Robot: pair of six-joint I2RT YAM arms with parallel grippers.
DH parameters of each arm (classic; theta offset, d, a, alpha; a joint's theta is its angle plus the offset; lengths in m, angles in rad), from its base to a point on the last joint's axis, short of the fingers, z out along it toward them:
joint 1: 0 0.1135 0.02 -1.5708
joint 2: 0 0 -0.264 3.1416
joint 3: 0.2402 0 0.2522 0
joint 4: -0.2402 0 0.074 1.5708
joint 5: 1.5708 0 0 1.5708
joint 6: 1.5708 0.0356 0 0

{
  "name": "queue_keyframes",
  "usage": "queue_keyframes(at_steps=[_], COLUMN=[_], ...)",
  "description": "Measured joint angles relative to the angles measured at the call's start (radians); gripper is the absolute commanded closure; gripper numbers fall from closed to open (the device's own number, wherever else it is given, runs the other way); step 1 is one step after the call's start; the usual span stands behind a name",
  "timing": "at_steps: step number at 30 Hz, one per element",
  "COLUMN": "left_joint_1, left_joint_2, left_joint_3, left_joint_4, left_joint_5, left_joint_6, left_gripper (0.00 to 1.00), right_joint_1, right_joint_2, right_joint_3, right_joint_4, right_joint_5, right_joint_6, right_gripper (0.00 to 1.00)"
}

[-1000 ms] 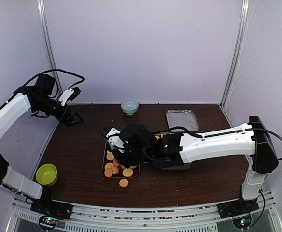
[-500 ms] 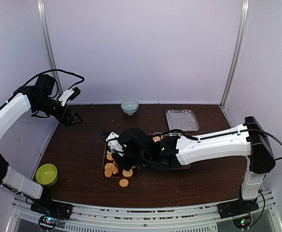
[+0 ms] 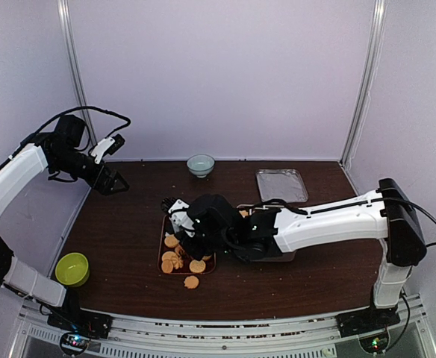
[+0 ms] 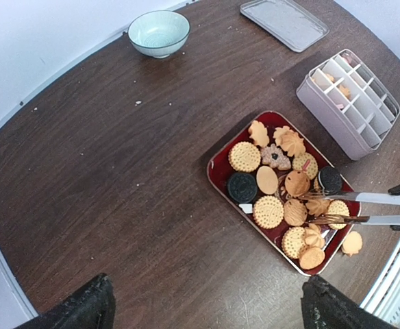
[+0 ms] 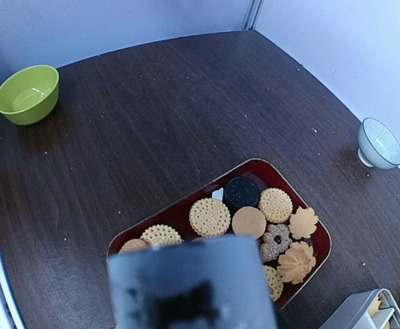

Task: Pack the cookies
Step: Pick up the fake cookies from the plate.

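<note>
The left claw (image 3: 112, 183) hangs spread above the counter (image 4: 118, 171). The right claw (image 4: 313, 208) is low over the cookies (image 4: 244, 156) in the red tray (image 4: 219, 168); its grip I cannot tell.

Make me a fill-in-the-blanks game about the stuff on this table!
The tray under the cookies is ___.
The bowl at the near left corner of the table is ___.
The number of cookies lying off the tray, on the bare table, is ___.
Missing words: red, green, one.
</note>
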Motion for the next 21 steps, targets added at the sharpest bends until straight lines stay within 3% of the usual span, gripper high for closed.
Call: queue_keyframes(at_steps=[16,21], left_joint_1=[0.0,0.0], left_joint_2=[0.0,0.002], left_joint_3=[0.0,0.002], left_joint_4=[-0.001,-0.002], left_joint_5=[0.02,0.02], left_joint_6=[0.0,0.0], left_gripper=[0.02,0.02], right_joint_1=[-0.047,-0.118], right_joint_2=[-0.124,-0.267], right_joint_3=[0.039,-0.071], right_joint_4=[-0.018,0.026], right_joint_5=[-0.014,0.004], right_joint_6=[0.007,0.034], right_gripper=[0.83,0.82])
